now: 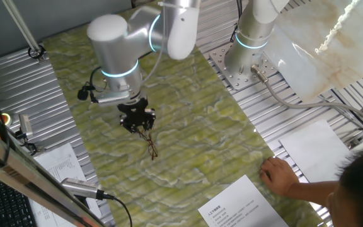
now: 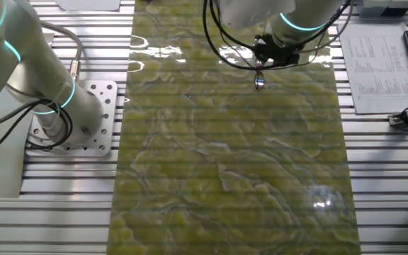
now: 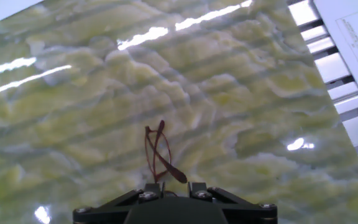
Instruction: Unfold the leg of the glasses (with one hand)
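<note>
dark brown glasses [image 3: 159, 155], green-yellow marbled mat [image 3: 241, 112], silver arm [image 1: 115, 38]

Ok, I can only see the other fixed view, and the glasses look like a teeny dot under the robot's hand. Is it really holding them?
Observer: Yes. In the hand view the gripper is pinched on one end of the glasses, and the rest sticks out over the green mat.
Operator: Is the leg open?
Observer: I cannot tell. The hand view only shows thin parts of the glasses crossing each other near the fingertips.
Operator: Is anybody close by?
Observer: One fixed view shows a person's hand resting near the mat's edge, beside a printed sheet.
</note>
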`<state>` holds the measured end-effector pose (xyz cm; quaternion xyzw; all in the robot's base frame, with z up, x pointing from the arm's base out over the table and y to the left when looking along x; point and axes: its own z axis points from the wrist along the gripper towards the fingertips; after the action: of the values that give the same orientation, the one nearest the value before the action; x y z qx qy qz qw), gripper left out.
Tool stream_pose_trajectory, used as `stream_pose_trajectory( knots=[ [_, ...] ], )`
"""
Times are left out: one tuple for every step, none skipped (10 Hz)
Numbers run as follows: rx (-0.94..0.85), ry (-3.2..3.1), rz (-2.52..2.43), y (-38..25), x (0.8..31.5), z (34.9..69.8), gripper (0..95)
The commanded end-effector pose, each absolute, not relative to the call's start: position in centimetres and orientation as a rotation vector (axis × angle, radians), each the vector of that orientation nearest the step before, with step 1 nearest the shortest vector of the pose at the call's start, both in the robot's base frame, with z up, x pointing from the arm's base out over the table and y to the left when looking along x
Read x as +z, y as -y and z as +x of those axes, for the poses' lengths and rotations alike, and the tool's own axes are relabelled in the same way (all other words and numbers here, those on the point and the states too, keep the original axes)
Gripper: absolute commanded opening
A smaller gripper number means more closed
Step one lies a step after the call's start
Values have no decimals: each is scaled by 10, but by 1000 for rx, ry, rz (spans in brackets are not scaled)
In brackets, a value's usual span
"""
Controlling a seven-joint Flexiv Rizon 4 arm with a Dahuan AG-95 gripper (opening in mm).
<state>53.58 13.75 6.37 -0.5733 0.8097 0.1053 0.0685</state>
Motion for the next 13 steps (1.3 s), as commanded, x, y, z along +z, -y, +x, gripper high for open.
stream_pose_trajectory(
  knots=[
    [301,-2479,-1681,-141,60,534,190],
    [299,-2479,-1682,-142,59,534,190],
    [292,-2473,-1695,-144,57,534,190],
    [287,-2469,-1702,-144,54,533,190],
    [288,-2465,-1700,-145,52,533,190],
    [285,-2464,-1701,-145,50,533,190],
    [289,-2469,-1691,-144,50,533,190],
    [293,-2466,-1689,-143,51,533,190],
    [290,-2464,-1693,-143,51,533,190],
    [295,-2462,-1690,-143,50,533,190],
    [294,-2456,-1697,-143,50,532,190],
    [318,-2443,-1692,-140,48,528,190],
    [325,-2440,-1690,-137,48,525,190]
  ],
)
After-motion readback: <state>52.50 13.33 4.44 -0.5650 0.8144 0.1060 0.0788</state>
